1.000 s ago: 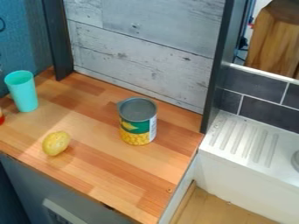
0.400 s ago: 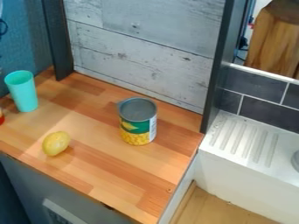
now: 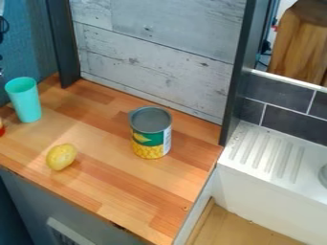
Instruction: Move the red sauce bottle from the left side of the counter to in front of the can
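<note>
While lemon (image 3: 61, 157) lies near counter (image 3: 118, 191) edge, apart from can (image 3: 150, 133), cannot tell claw's state.

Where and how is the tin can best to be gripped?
Grip the tin can around the middle of its side wall, probably coming from straight above with fingers astride: it stands upright, its wall is round, and nothing touches it.

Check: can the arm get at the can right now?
Likely yes, though reach is hard to judge: the can stands upright, top uncovered, with the cup and yellow item well apart from it.
</note>
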`<state>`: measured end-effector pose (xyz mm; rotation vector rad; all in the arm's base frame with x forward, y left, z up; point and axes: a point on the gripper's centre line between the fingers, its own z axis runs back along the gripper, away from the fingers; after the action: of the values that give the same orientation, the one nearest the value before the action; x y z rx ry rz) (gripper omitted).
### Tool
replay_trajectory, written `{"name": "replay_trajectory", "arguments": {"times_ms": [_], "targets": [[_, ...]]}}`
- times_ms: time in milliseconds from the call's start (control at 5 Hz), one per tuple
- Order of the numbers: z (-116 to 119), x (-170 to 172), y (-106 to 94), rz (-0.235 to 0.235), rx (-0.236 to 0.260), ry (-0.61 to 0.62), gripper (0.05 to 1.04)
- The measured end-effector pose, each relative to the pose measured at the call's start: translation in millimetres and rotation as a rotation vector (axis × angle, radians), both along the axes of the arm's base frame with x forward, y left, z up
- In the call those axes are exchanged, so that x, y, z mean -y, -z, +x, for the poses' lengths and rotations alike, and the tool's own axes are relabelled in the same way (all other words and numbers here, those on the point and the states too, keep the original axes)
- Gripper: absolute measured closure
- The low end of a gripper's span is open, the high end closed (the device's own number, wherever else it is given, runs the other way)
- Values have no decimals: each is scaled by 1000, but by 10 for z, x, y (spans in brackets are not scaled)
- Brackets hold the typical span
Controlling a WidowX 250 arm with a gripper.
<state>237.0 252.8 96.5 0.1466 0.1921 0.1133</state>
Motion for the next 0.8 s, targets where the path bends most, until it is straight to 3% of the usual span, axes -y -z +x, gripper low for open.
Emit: {"name": "replay_trajectory", "arguments": {"times_ms": [200, 400, 600, 800], "targets": [[-21, -23, 0, 0, 0, -3, 745], [-58, -14, 7, 1, -17, -18, 745], [-123, 246, -210, -37, 10, -20, 745], [-99, 709, -402, -90, 69, 45, 745]]}}
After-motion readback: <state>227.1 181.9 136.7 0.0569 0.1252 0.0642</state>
